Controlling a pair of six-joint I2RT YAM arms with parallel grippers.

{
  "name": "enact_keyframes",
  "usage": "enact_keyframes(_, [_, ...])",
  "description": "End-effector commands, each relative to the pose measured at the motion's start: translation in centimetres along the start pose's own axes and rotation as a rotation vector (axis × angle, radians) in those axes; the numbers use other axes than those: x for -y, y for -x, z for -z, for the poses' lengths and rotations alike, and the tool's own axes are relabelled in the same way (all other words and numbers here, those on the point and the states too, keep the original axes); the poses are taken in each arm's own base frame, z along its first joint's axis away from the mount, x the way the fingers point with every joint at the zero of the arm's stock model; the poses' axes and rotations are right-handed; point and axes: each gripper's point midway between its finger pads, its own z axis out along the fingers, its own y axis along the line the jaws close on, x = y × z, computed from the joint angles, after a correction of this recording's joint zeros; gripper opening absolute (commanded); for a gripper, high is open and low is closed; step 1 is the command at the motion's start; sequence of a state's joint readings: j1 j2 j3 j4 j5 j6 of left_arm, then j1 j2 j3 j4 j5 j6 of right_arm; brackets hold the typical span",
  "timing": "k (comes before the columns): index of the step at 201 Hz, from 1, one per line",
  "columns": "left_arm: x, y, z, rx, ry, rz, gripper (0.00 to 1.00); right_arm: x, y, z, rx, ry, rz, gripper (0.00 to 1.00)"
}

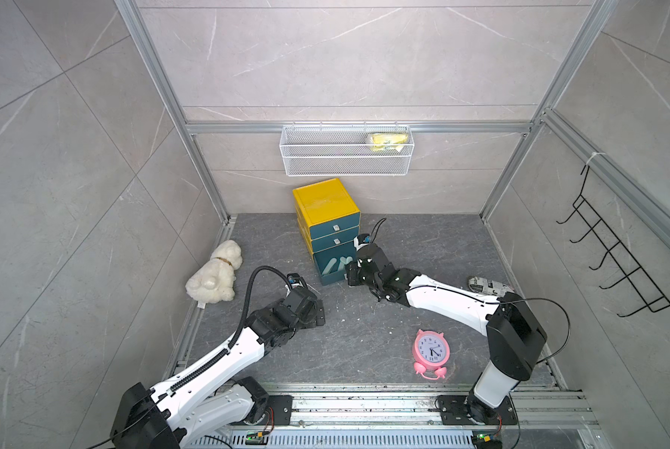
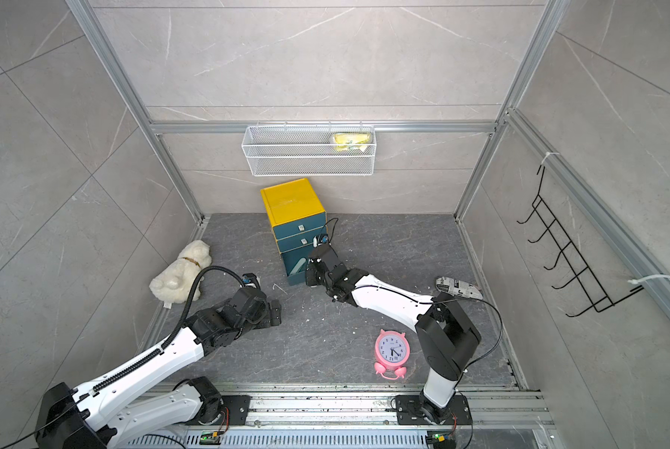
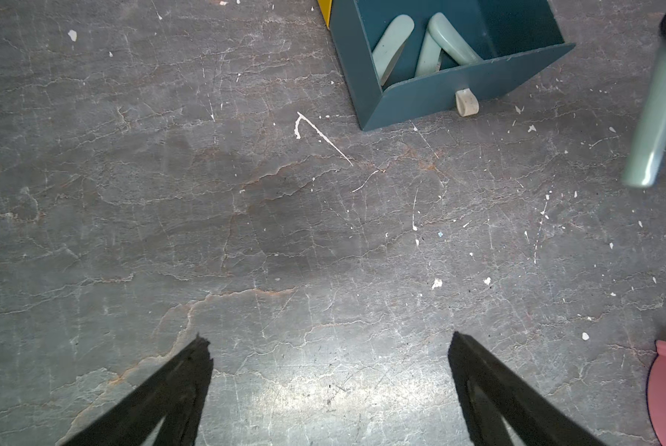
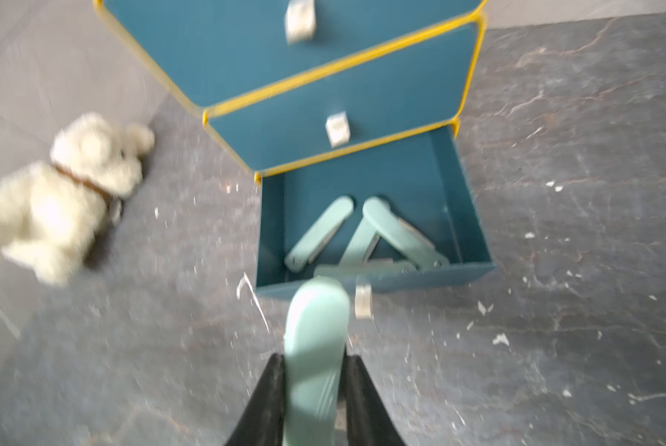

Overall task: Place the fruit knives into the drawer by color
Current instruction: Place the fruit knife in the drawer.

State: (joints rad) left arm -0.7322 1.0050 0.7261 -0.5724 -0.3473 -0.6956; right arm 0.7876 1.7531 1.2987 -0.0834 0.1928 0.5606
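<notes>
Clamping a mint fruit knife (image 4: 316, 347) in our right jaws by the open bottom drawer (image 4: 431, 278); left jaws gape.

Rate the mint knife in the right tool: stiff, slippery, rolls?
Probably stiff: the mint knife juts from the right tool without sagging. Smooth shell, pinched near one end, so it may pivot or slip. Flat, so unlikely to roll; knives in the drawer lie flat.
</notes>
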Motion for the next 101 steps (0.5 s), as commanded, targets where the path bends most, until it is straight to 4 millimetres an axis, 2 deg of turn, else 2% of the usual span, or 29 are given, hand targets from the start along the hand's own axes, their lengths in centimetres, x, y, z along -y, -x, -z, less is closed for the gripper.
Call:
enact_keyframes(1, [-0.6, 0.2, 0.5, 0.019, 0.012, 0.031, 0.99, 0.2, 2.8, -1.7, 0.075, -0.020, -0.200, 0.21])
enact_keyframes(39, [-0.7, 0.0, 0.6, 0.016, 0.005, 0.035, 0.99, 0.4, 3.8, -4.9, 0.096, -0.043, -0.421, 0.21])
enact_keyframes(64, [-0.7, 0.0, 0.7, 0.015, 0.002, 0.040, 0.99, 0.6, 3.4, -6.7, 0.094, -0.064, -0.509, 0.20])
enact_keyframes(101, [-0.2, 0.2, 0.9, 0.018, -0.024, 0.045, 0.99, 1.5, 2.5, -8.1, 0.091, -0.120, -0.563, 0.21])
